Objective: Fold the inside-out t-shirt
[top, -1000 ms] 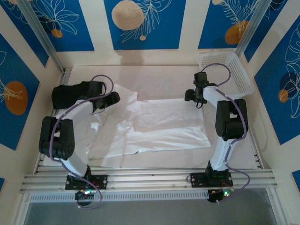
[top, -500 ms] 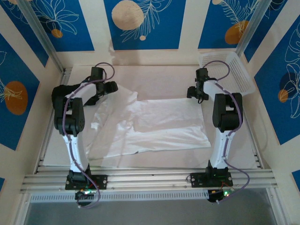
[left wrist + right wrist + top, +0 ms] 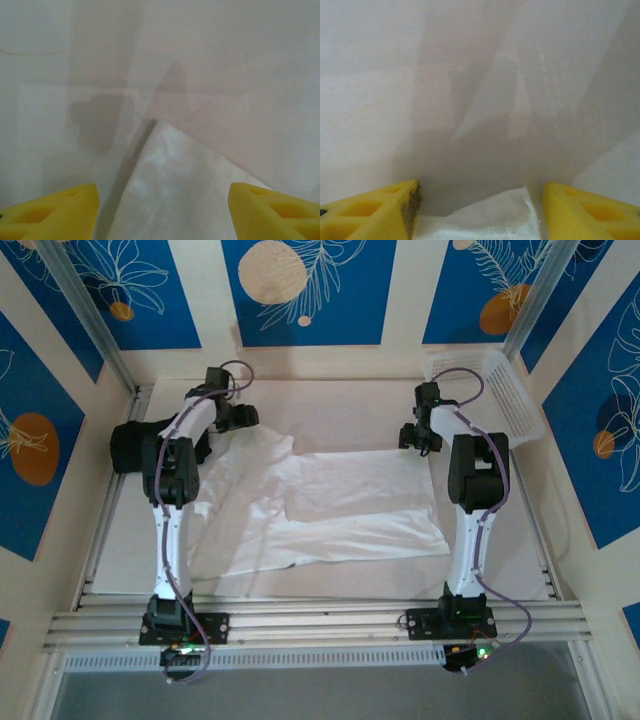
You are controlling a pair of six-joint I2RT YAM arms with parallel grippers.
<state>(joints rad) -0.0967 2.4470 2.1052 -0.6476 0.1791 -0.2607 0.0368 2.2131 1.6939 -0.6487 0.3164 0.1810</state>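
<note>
End effectors (image 3: 162, 212) (image 3: 480, 207) over far t-shirt (image 3: 340, 505) corners

Both arms reach far forward from bases, links stacked tall, forearms angled away. Left gripper (image 3: 238, 418) far left, turned inward, jaws spread wide, yellow pads (image 3: 55, 212) well apart. Right gripper (image 3: 414, 437) far right, also turned inward, jaws likewise parted, its yellow pads (image 3: 585, 210) wide.

Cream walls (image 3: 402, 290) with blue leaf-patterned panels (image 3: 345, 310), pale table (image 3: 350, 405), aluminium rails (image 3: 320, 620) along near edge.
</note>
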